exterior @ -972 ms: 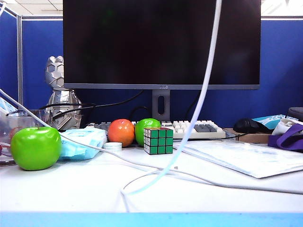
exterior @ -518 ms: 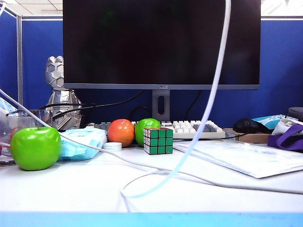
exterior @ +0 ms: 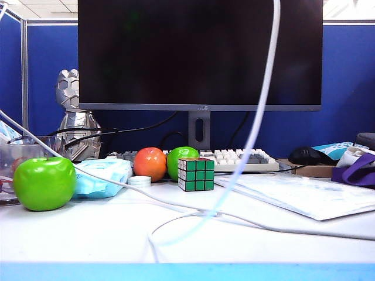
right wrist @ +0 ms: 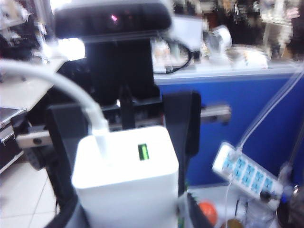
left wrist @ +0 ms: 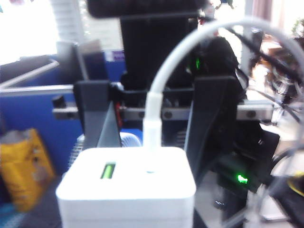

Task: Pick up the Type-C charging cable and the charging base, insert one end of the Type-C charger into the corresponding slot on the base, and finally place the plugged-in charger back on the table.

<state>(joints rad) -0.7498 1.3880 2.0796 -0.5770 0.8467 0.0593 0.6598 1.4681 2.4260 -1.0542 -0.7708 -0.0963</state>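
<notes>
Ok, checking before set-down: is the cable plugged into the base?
Plugged in: the Type-C charging cable ends inside the charging base; left tool grips the base, right tool stands open around the plug.

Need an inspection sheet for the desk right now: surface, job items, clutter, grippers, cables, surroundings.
Surface: white table, light-blue front edge; no spill seen.
Job's things: cable plugged into base; base off the table, outside the exterior view.
Clutter: green apple, tissue pack, red apple, second green apple, cube, papers.
Grippers: left gripper shut on base; right gripper open, facing it, fingers either side of the plug, not touching.
Cables: cable hangs from above the frame and loops on the table; duller cord crosses the table.
Surroundings: monitor, keyboard, mouse, blue partition.
</notes>
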